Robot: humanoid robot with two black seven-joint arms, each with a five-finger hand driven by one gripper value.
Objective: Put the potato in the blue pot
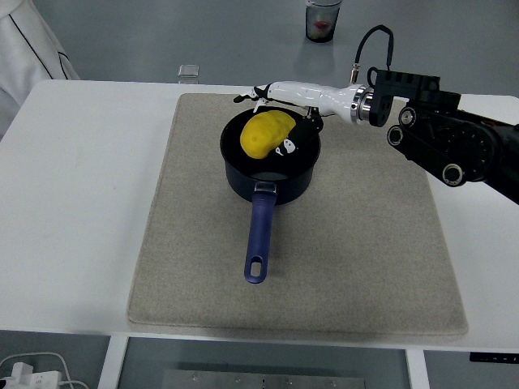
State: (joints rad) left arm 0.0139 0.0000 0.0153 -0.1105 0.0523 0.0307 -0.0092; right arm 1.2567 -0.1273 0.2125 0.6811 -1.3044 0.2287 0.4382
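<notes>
Head view: right hand (pixel 280 99) over far rim of blue pot (pixel 270 166), fingers spread, holding nothing. Potato (pixel 264 134) just below hand, resting inside pot. Pot on beige mat (pixel 365 243) on white surface (pixel 73 203).

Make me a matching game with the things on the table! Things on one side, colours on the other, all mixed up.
Things:
1. potato
2. pot handle
3. mat
4. table

Colours:
A. white
B. blue
C. yellow
D. beige

Pairs: 1-C, 2-B, 3-D, 4-A
</notes>
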